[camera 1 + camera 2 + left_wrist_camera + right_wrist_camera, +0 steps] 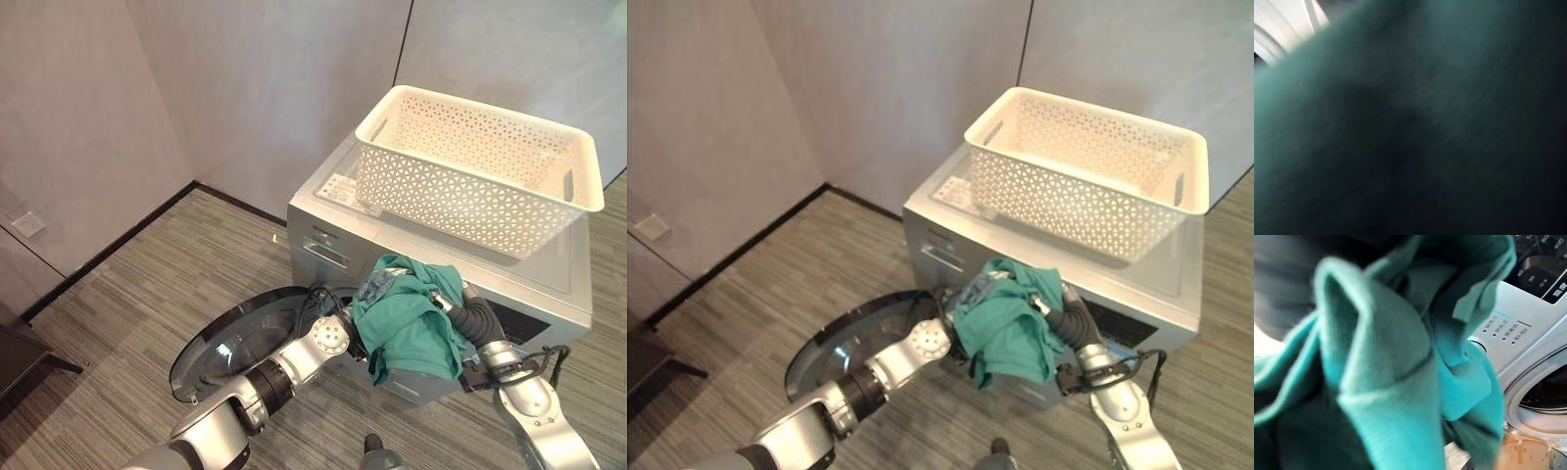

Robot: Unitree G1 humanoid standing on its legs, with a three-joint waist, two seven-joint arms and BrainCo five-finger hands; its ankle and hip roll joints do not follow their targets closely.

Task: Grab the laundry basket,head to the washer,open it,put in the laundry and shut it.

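left hand buried under, right hand at right edge of green laundry at frame centre, grip unclear; washer door open, i'd push it into drum next.

Dial numbers: 40 and 30 by the washer knob.
Panel labels: small characters beside indicator dots, unreadable.
Top sticker: print too small.
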